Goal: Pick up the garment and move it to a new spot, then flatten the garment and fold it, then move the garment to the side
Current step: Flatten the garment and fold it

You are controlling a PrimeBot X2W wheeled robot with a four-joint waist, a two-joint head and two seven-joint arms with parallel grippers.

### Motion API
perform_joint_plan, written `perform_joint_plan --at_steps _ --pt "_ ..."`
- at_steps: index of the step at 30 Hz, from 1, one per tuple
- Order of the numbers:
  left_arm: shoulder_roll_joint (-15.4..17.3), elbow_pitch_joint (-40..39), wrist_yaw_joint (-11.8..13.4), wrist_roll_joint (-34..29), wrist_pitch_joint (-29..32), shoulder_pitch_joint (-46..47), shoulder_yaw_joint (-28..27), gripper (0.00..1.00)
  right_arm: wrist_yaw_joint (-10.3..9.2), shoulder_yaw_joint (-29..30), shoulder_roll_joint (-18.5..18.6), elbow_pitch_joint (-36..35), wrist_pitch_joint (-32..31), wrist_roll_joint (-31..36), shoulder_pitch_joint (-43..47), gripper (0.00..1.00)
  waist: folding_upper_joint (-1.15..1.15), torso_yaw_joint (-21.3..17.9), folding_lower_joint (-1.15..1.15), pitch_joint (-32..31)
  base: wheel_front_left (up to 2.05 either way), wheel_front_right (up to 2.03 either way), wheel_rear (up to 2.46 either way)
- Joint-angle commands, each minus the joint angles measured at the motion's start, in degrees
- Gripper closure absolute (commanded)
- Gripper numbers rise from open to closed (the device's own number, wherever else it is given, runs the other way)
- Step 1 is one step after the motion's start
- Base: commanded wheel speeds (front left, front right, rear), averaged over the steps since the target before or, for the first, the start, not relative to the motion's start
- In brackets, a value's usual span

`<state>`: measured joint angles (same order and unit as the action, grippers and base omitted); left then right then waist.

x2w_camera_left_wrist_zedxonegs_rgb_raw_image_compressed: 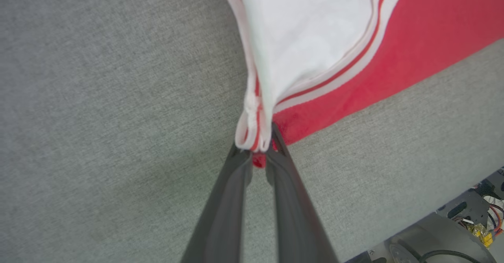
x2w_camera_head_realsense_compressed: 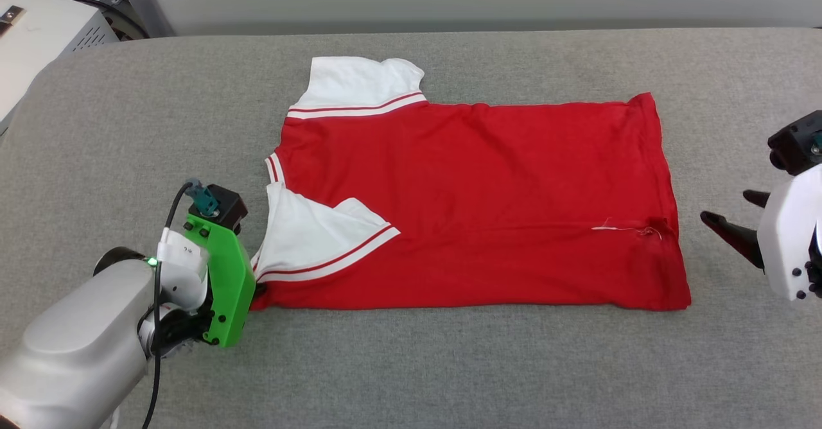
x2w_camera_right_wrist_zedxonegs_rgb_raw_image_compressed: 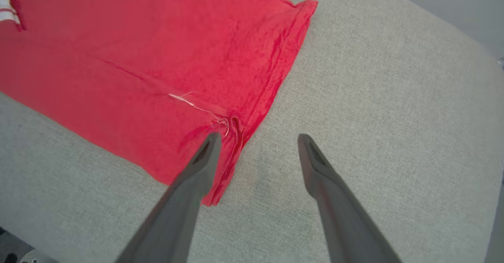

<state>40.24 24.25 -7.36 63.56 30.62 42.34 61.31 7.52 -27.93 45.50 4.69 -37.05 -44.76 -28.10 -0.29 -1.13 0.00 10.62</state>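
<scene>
Garment (x2w_camera_head_realsense_compressed: pixel 475 204): red T-shirt with white sleeves, lying lengthwise on the grey padded table (x2w_camera_head_realsense_compressed: pixel 411 365), neck end toward the robot's left, hem toward its right; the near long edge is already doubled over and one white sleeve lies folded onto the red body.
Step in hand: folding, judging by how the cloth lies; the next fold is being gripped at its two ends.
Left gripper (x2w_camera_left_wrist_zedxonegs_rgb_raw_image_compressed: pixel 258 149): fingers pressed nearly together, pinching the near left corner where sleeve trim and red cloth bunch.
Right gripper (x2w_camera_right_wrist_zedxonegs_rgb_raw_image_compressed: pixel 258 139): fingers spread wide, one tip over the hem corner, the other over bare table; nothing held.
Next move: the right gripper probably needs to go down and close on the hem corner, so both ends lift together; a one-sided lift would likely skew the fold.
Left wrist view: shows the pinch itself, which the green gripper housing (x2w_camera_head_realsense_compressed: pixel 225 281) hides in the head view.
Right wrist view: shows a loose white thread (x2w_camera_right_wrist_zedxonegs_rgb_raw_image_compressed: pixel 195 104) near the hem seam.
Head view: gives the whole layout and both arms.
</scene>
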Motion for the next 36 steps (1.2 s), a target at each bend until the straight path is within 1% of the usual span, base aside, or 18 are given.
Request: perform_joint_plan --at_steps 1,6,10,16,23,24,25,30,36 --pt "0.50 -0.59 -0.12 -0.14 -0.55 0.93 0.25 1.00 -0.03 -0.06 0.09 0.56 -1.93 -0.72 -0.05 0.00 0.29 0.24 0.00 0.28 0.00 0.00 0.00" --pt "0.54 -1.75 -0.13 -0.53 -1.02 2.01 0.90 1.00 -0.03 -0.01 -1.31 3.19 -7.58 -2.22 1.37 0.00 0.29 1.05 0.00 1.20 0.00 0.00 0.00" --pt "0.34 -2.11 -0.13 -0.81 -1.39 2.82 1.39 1.00 -0.03 0.07 -3.00 5.38 -9.14 -2.29 2.68 0.00 0.29 1.71 0.00 2.25 0.00 0.00 0.00" --pt "0.14 -2.09 -0.13 -0.67 -2.06 3.61 1.86 1.00 -0.03 -0.04 -6.47 8.88 -7.75 -1.47 4.32 0.00 0.29 2.46 0.00 3.95 0.00 0.00 0.00" --pt "-0.24 -1.24 -0.13 0.18 -3.13 3.61 2.31 1.00 -0.03 -2.73 -9.81 13.31 -5.34 -0.81 7.23 0.00 0.29 2.73 0.00 5.02 0.00 0.00 0.00" --pt "-0.23 -1.13 -0.13 0.30 -3.29 3.51 2.36 1.00 -0.03 -2.77 -10.03 13.49 -4.60 -0.92 7.22 0.58 0.29 2.63 0.00 5.00 0.00 0.00 0.00" --pt "-0.06 -0.58 -0.13 0.84 -3.89 2.81 2.66 1.00 -0.03 -2.66 -9.84 13.70 -2.37 -1.09 6.55 1.00 0.29 2.13 0.00 4.31 0.00 0.00 0.00" --pt "0.62 -0.53 -0.13 2.43 -4.65 1.45 2.95 1.00 -0.03 -1.76 -7.83 12.62 0.37 -1.80 5.81 1.00 0.29 1.48 0.00 2.03 0.00 0.00 0.00" --pt "2.31 -3.15 -0.13 3.89 -5.08 -0.16 3.52 1.00 -0.03 -0.49 -4.63 9.52 1.04 -3.15 7.28 1.00 0.29 1.09 0.00 -0.43 0.00 0.00 0.00"
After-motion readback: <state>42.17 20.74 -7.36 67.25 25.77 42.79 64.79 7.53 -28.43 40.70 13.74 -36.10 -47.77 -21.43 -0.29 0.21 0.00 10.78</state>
